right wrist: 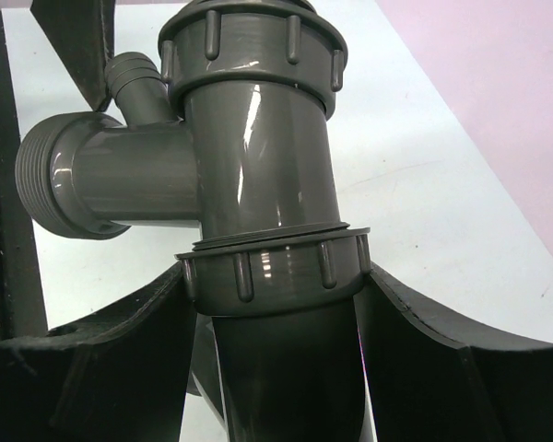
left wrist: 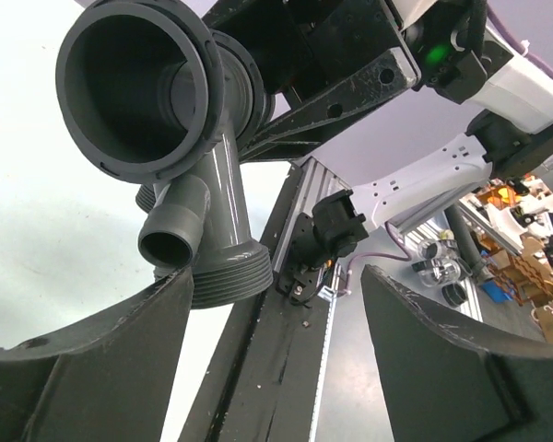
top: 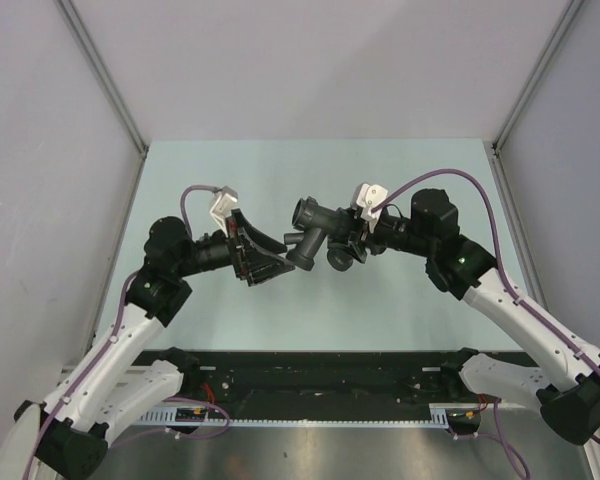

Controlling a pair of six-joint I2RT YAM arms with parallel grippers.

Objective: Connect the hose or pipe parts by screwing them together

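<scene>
The dark grey branched fitting (top: pixel 315 232) hangs in the air over the middle of the table. Its ribbed nut (right wrist: pixel 272 267) sits around a straight dark tube (right wrist: pixel 286 368), and my right gripper (right wrist: pixel 276 368) is shut on the nut. A threaded side port (right wrist: pixel 51 189) and a small barbed port (right wrist: pixel 134 78) stick out to the left. My left gripper (top: pixel 265 255) is open just left of the fitting. Its fingers (left wrist: pixel 83 368) stand wide apart below the threaded port (left wrist: pixel 226 276) and the flared mouth (left wrist: pixel 134 92), with nothing between them.
A black rail (top: pixel 320 375) runs along the near table edge between the arm bases. Grey walls (top: pixel 40 200) close in the left and right sides. Purple cables (top: pixel 450 180) loop above each wrist. The right arm (left wrist: pixel 498 83) fills the upper right of the left wrist view.
</scene>
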